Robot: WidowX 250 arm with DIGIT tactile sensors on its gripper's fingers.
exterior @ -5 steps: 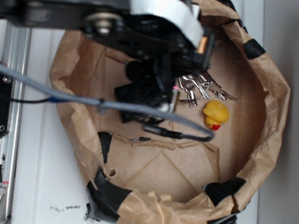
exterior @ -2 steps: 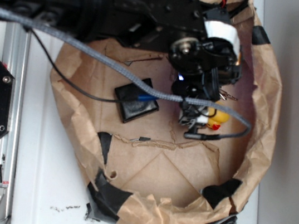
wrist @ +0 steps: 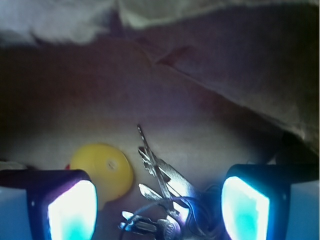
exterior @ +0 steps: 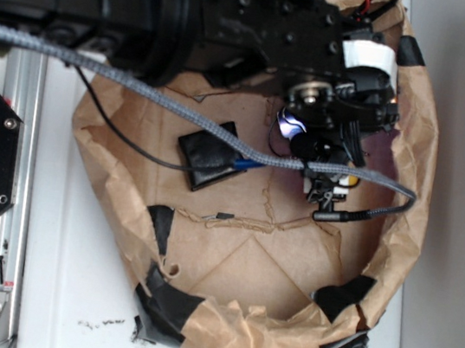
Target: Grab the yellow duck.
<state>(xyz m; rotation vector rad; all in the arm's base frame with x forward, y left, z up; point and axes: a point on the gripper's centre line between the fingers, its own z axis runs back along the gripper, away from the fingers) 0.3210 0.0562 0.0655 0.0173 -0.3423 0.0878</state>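
The yellow duck (wrist: 106, 170) lies on the brown paper floor in the wrist view, just beyond and beside my left finger (wrist: 70, 207), partly hidden behind it. My gripper (wrist: 160, 210) is open, with a silver key bunch (wrist: 165, 185) lying between the two glowing fingers. In the exterior view the gripper (exterior: 329, 181) hangs low at the right of the paper basin (exterior: 399, 234), and only a sliver of the duck (exterior: 348, 181) shows under it.
A black square wallet (exterior: 212, 155) lies left of the gripper inside the basin. The crumpled paper wall (wrist: 240, 65) rises close ahead and to the right. A grey cable (exterior: 180, 114) crosses over the basin. The arm covers the basin's far side.
The arm has swung right across the basin, uncovering the wallet. The gripper has come over the keys and the duck, hiding most of the duck in the exterior view.
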